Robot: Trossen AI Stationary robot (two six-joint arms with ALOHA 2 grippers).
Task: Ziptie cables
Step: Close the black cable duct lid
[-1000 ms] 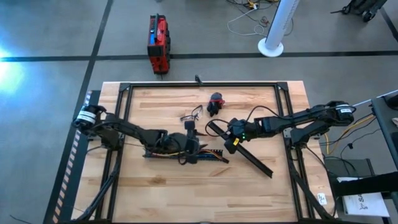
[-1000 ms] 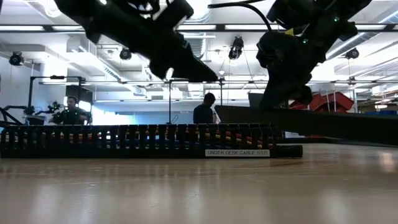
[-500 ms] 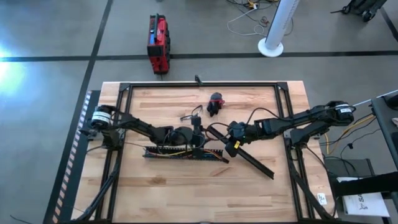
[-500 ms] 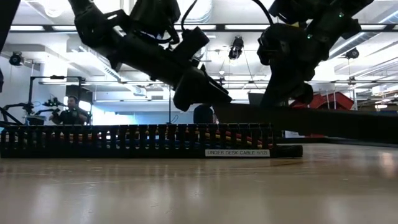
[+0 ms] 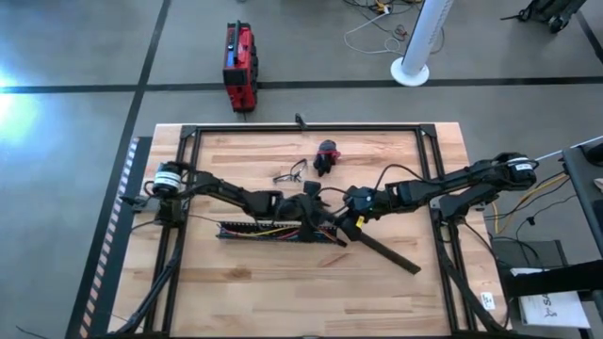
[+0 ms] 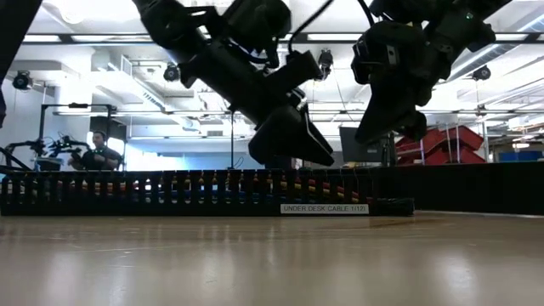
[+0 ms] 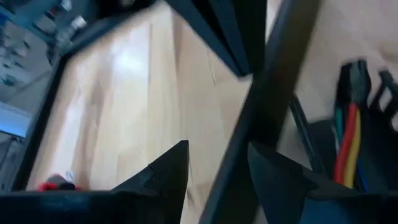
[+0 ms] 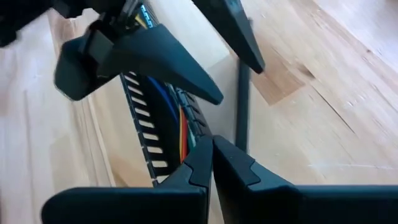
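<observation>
Here the left tool point(image 5: 325, 215), fingers parted and empty, hangs just beside the shut right tool point(image 5: 350, 224)

- Slotted black duct point(image 5: 278, 231) lies along the bench point(image 5: 283, 292) middle.
- Flat black strip point(image 5: 386, 252) slants just right of the duct.
- Red-and-black lump point(image 5: 327, 156) behind the duct.
- Red case point(image 5: 239, 66) on the floor beyond the bench.

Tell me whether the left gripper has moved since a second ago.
Yes. In the high view the left gripper has travelled rightward along the slotted duct, toward the right gripper.
</observation>
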